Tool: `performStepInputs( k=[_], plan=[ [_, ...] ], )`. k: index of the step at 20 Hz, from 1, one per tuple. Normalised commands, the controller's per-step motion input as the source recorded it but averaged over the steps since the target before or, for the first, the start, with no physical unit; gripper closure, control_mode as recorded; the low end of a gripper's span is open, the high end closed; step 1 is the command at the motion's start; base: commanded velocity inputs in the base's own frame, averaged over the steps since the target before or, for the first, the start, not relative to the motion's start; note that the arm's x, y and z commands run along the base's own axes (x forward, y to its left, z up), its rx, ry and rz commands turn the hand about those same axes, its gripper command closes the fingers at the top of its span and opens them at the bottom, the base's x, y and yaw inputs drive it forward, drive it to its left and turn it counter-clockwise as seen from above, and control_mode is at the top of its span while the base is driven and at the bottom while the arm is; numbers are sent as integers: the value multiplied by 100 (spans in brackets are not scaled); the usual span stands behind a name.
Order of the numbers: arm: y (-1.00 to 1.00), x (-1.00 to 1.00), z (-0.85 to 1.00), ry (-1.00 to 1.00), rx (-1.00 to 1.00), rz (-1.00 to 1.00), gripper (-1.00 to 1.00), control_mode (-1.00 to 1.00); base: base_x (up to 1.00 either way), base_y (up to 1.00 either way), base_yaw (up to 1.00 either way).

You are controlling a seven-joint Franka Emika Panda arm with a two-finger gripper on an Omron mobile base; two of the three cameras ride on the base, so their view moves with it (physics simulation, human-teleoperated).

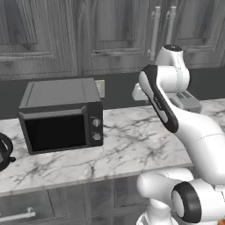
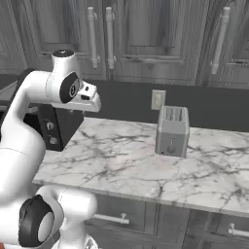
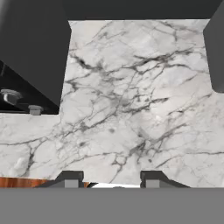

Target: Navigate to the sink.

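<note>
The sink is out of view. My gripper (image 3: 111,180) hangs open over a white marble counter (image 3: 131,100), nothing between its two fingertips. The hand (image 2: 87,99) is held above the counter's middle, between a black microwave (image 1: 61,114) on the left and a grey toaster (image 2: 171,130) on the right.
A dark kettle-like object (image 1: 4,151) sits at the counter's left end. Grey upper cabinets (image 2: 146,34) with bar handles hang over the counter, and drawers (image 2: 121,219) run under its front edge. A wall outlet (image 2: 157,99) is behind the toaster.
</note>
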Motion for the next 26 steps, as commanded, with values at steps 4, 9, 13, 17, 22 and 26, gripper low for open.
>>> performStepInputs(
  k=[4,9,13,17,22,26],
  plan=[
    [0,0,0,0,0,0,-100,100,-21,1,0],
    [0,0,0,0,0,0,-100,100,-60,4,48],
    [0,0,0,0,0,0,-100,100,-39,30,65],
    [0,0,0,0,0,0,-100,100,-3,66,71],
    [0,0,0,0,0,0,-100,100,-9,74,69],
    [0,0,0,0,0,0,-100,100,-6,75,67]
  ],
)
